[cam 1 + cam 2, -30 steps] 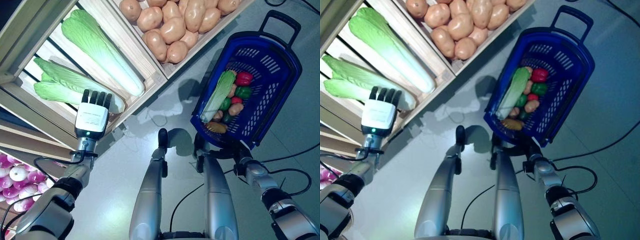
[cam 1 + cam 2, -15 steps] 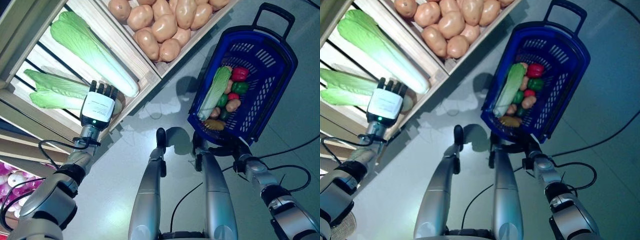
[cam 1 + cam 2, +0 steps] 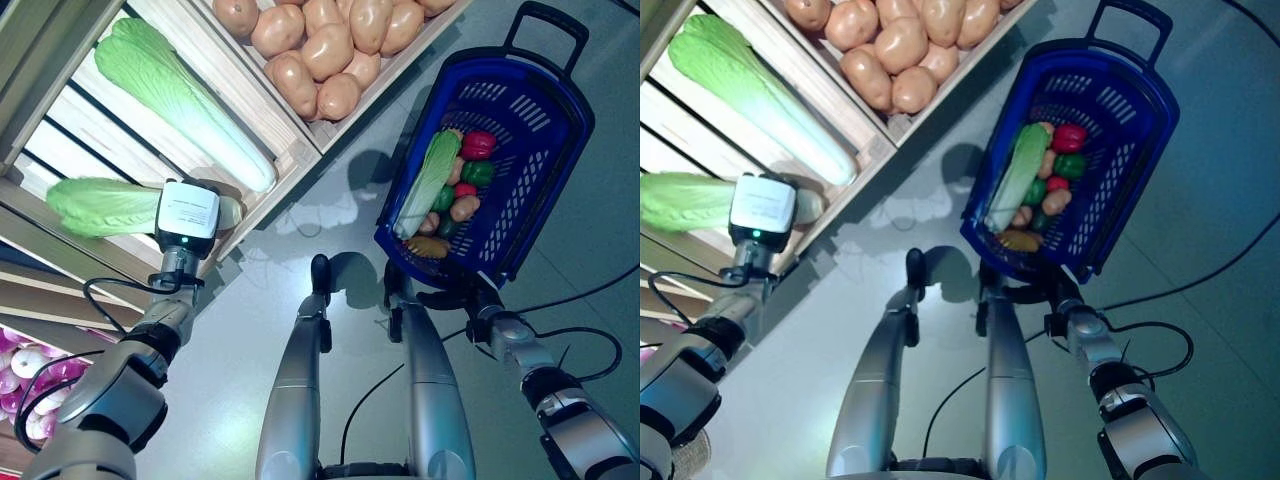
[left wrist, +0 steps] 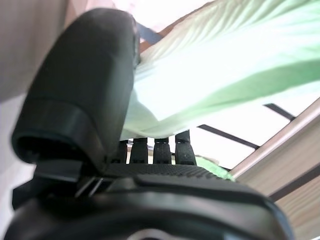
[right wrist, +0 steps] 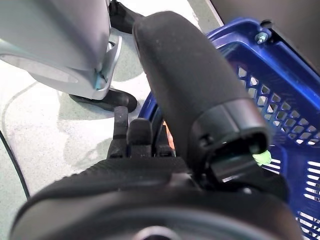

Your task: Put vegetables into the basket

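Two cabbages in the slatted crate (image 3: 300, 160) | left hand (image 3: 187, 210) curled round the stem end of the lower cabbage (image 3: 100, 205); long axis across the crate, leaves pointing left | upper cabbage (image 3: 180, 95) diagonal beside it | right hand (image 5: 150, 135) open at the blue basket (image 3: 540, 150) rim; bare floor (image 3: 300, 235) between crate and basket

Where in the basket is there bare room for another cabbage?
The basket's far half toward the handle is bare mesh. The near end is crowded: a cabbage lies along the left wall, peppers and potatoes beside it. The right hand is open at the near rim.
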Controlling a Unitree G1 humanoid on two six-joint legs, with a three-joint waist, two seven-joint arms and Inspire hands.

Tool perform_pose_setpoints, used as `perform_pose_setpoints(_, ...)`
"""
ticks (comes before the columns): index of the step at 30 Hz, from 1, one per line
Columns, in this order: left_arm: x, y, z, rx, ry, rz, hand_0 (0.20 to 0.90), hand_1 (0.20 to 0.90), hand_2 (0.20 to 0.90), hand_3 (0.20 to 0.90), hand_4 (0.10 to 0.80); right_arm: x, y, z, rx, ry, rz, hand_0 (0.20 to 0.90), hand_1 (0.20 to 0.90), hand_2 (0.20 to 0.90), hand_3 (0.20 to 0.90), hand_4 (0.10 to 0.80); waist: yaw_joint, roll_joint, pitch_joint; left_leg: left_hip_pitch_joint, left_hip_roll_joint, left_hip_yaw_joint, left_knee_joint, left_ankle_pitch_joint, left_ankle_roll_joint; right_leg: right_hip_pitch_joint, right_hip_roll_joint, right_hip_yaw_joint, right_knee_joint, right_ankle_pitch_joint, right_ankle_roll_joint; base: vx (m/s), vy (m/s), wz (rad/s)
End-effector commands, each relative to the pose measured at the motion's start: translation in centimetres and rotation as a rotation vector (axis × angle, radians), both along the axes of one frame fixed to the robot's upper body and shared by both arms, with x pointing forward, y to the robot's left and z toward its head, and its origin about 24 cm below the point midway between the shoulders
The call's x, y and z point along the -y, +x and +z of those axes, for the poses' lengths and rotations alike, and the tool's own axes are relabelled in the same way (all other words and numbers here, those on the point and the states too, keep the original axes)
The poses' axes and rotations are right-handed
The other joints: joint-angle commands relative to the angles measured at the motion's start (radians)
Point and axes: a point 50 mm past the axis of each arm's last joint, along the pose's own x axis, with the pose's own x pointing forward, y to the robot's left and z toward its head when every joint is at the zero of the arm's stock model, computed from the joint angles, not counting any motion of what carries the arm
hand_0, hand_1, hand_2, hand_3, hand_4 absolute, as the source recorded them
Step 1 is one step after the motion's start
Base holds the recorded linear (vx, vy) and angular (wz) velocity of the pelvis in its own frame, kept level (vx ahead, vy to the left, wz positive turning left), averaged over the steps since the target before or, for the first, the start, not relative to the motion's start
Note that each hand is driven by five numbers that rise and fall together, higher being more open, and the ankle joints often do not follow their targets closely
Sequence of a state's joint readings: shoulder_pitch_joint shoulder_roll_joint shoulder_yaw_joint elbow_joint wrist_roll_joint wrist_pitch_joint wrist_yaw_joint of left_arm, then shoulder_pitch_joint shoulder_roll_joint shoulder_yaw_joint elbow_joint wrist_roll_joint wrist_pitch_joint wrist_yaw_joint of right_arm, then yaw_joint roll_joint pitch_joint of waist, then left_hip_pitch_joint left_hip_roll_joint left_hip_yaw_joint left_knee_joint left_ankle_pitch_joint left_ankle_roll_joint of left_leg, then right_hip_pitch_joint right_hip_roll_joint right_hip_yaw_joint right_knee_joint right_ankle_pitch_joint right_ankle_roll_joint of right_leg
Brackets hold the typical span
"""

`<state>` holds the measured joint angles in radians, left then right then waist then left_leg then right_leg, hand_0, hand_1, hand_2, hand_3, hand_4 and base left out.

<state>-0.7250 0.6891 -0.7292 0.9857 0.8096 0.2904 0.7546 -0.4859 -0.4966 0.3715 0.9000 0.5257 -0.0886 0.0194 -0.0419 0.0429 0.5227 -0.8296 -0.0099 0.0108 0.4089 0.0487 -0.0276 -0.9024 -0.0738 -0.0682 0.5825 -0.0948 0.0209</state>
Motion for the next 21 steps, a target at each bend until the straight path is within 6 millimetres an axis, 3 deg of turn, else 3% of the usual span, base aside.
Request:
perform_pose_setpoints(1,-3.2,-0.7,1.7,0.112,-0.061,0.186,0.3,0.3,0.3,0.3,0.4,1.3,0.2,0.7,0.026,-0.024,-0.064,0.9,0.9,0.9,0.9,0.8,0.005,0.005,-0.003,-0.032,-0.025,0.025,0.042,-0.044,-0.013,0.012,0.022,-0.011,-0.046,0.046,0.023,0.0,0.0,0.0)
perform_pose_setpoints(12,-4.0,-1.0,2.5,0.223,-0.172,0.2,0.3,0.3,0.3,0.3,0.4,1.0,0.2,0.6,0.029,-0.013,-0.062,0.9,0.9,0.9,0.9,0.8,0.009,-0.003,-0.003,-0.002,-0.026,0.016,0.036,-0.047,-0.015,0.041,0.027,-0.011,-0.05,0.041,0.022,0.0,-0.006,0.0)
perform_pose_setpoints(21,-2.0,-0.6,3.8,0.394,-0.39,-0.002,0.3,0.3,0.3,0.3,0.4,0.1,-0.8,-0.8,0.01,0.023,-0.081,0.9,0.9,0.9,0.9,0.8,0.021,-0.013,-0.003,0.094,-0.035,0.004,-0.015,-0.04,-0.021,0.152,0.015,-0.03,-0.118,0.049,0.029,0.0,-0.044,0.01)
